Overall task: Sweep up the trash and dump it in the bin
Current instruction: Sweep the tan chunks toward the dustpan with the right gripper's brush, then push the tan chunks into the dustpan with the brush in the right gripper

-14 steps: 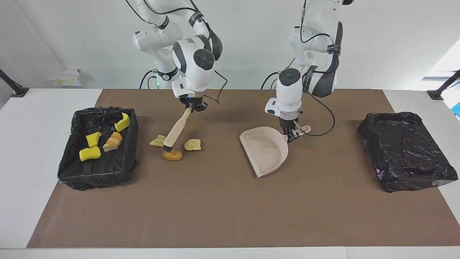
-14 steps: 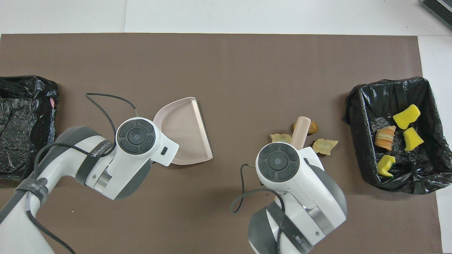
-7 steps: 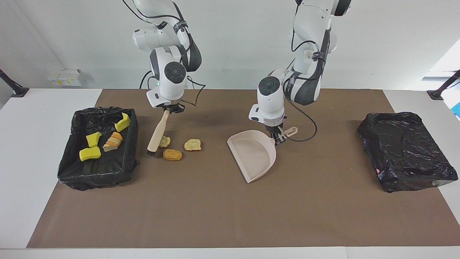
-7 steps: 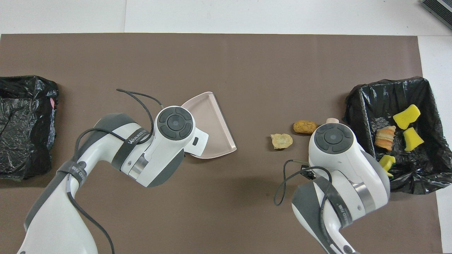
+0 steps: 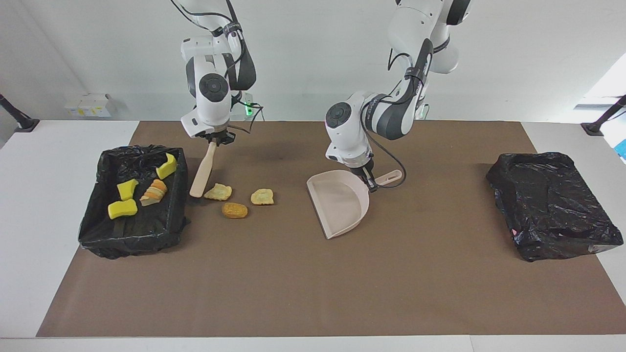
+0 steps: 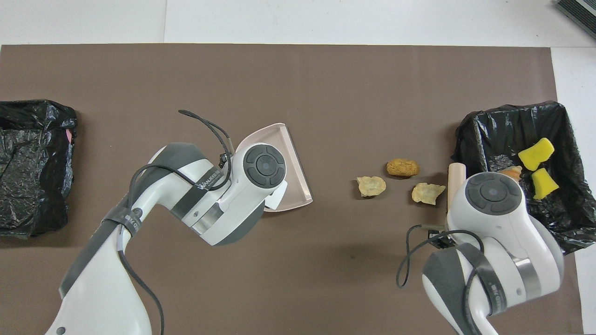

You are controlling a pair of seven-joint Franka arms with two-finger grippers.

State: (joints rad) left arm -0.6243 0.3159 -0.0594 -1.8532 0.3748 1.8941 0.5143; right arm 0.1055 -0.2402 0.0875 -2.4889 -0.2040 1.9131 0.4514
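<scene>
Three tan and golden-brown trash scraps (image 5: 218, 191) (image 5: 234, 210) (image 5: 262, 196) lie on the brown mat, also seen from overhead (image 6: 402, 167). Several more pieces, yellow sponge chunks (image 5: 122, 209) and a bread-like piece (image 5: 154, 191), sit in the black-lined bin (image 5: 181, 195) at the right arm's end. My right gripper (image 5: 213, 141) is shut on the beige brush (image 5: 203, 171), whose head rests on the mat between the bin wall and the scraps. My left gripper (image 5: 368, 178) is shut on the handle of the beige dustpan (image 5: 337, 203), which is low over the mat with its mouth facing the scraps.
A second bin covered in black plastic (image 5: 552, 205) stands at the left arm's end of the table. The brown mat (image 5: 313, 293) covers most of the white table. In the overhead view both wrists hide their grippers.
My right arm has drawn the brush off the scraps toward the bin at its end. My left arm has carried the dustpan closer to the scraps.
</scene>
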